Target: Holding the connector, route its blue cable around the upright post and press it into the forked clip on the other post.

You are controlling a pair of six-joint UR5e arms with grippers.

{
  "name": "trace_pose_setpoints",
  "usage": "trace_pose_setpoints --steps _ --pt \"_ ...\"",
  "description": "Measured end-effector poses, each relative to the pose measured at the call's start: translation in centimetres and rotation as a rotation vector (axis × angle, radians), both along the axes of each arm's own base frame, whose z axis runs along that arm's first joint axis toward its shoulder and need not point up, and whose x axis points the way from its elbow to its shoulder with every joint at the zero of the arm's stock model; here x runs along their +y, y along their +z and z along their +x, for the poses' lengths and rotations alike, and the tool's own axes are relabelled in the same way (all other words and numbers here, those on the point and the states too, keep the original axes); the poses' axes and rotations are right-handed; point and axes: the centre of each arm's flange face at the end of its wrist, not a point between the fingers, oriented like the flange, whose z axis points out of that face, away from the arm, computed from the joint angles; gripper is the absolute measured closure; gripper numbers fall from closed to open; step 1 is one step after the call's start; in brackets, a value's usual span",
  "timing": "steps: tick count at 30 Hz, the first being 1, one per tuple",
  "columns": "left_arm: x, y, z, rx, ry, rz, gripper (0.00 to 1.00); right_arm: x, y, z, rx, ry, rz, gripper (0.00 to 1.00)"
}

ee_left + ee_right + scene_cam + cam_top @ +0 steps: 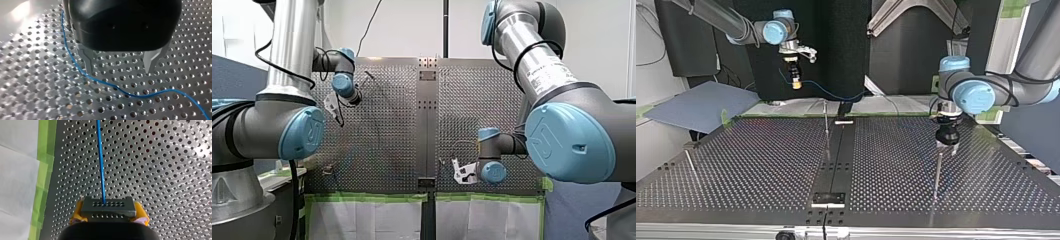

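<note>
One grip only — right pincer (pixel 109 215) clamps connector (pixel 108 206), left pincer (pixel 119 71) gapes wide.

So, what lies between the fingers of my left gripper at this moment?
Only the bare perforated table, in the left wrist view. The left gripper is open and holds nothing; the blue cable passes beside one finger and ahead of the tips.

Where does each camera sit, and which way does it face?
Front: behind the robot, looking over the table; my left arm at its left.
Top: across the table, facing the robot; my right gripper at its left.
Left wrist: down along my open left gripper at the blue cable.
Right wrist: along yellow pads clamping the connector.
Both wrist views share the cable.
</note>
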Motion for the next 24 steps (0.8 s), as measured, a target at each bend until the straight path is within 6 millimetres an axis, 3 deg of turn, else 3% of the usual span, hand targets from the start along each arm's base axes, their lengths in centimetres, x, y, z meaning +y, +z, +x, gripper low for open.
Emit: trace_pose_setpoints --steps 6,12,17,24 --pt "0.5 0.2 -2.4 0.03 0.012 0.031 0.0 -0.3 0.0 -0.4 -0.001 -0.012 0.003 1.0" --pt "1.2 1.8 -4.0 0.045 0.044 0.081 0.0 -0.4 0.0 -0.6 -0.004 -0.018 0.005 1.0" --pt "1.3 4.3 -4.7 0.031 0.025 0.12 0.0 -0.5 0.0 -0.6 -0.006 -0.019 0.004 1.0" --pt "1.3 9.3 -5.7 -0.016 0.016 0.18 0.0 -0.5 0.0 -0.6 -0.008 -0.019 0.003 1.0"
